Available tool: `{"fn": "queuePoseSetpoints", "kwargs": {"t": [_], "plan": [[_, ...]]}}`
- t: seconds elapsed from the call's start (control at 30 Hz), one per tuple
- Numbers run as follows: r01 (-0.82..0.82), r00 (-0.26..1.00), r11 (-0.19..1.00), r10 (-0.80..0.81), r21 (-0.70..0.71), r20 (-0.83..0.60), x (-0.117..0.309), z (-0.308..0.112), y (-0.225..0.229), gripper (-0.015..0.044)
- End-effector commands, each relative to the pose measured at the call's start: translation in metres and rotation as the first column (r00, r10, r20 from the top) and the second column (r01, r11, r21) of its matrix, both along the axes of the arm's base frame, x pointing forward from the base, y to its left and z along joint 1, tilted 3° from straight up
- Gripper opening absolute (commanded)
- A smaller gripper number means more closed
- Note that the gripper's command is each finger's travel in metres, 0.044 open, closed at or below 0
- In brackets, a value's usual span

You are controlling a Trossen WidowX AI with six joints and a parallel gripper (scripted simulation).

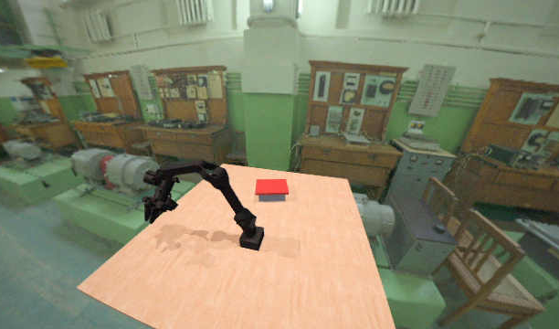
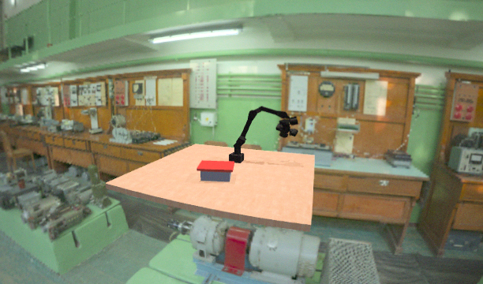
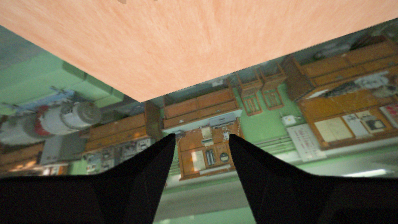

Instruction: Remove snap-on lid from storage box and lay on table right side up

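Observation:
The red lid (image 1: 271, 186) (image 2: 215, 166) lies on top of the blue-grey storage box (image 1: 272, 198) (image 2: 215, 176), red face up, its edges reaching out past the box walls. The box stands on the table (image 1: 307, 283) (image 2: 265, 197) (image 3: 200, 40). My gripper (image 1: 162, 212) (image 2: 289, 134) (image 3: 202, 138) is partly open, with nothing between its fingers. It hangs in the air well away from the box, near the left table edge in the top view. The wrist view shows neither lid nor box.
The arm's base (image 1: 251, 238) (image 2: 236, 158) stands on the table, a short way from the box. In the top view the box is near the far table edge. Benches, motors and chairs around the table belong to the room.

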State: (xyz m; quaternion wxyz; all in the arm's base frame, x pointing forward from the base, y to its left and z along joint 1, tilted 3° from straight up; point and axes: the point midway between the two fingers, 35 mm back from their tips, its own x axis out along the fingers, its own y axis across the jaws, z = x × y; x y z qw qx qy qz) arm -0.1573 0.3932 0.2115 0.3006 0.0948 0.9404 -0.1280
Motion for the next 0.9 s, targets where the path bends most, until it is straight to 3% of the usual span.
{"fn": "queuePoseSetpoints", "kwargs": {"t": [0.0, 0.2, 0.27, 0.4, 0.53, 0.63, 0.87], "plan": [[0.087, 0.996, 0.996, -0.087, 0.015, 0.019, 0.044, -0.005, -0.004, 0.0235], [0.272, 0.952, 0.944, -0.292, 0.186, 0.089, 0.156, -0.009, -0.003, 0.0235], [0.279, 0.945, 0.937, -0.307, 0.209, 0.116, 0.162, -0.009, -0.004, 0.0235], [0.369, 0.882, 0.875, -0.436, 0.312, 0.178, 0.230, -0.013, -0.021, 0.0235], [0.443, 0.791, 0.799, -0.562, 0.406, 0.243, 0.295, -0.018, -0.051, 0.0235], [0.465, 0.751, 0.770, -0.604, 0.437, 0.266, 0.317, -0.020, -0.066, 0.0235], [0.529, 0.515, 0.637, -0.766, 0.560, 0.385, 0.405, -0.030, -0.152, 0.0235]]}}
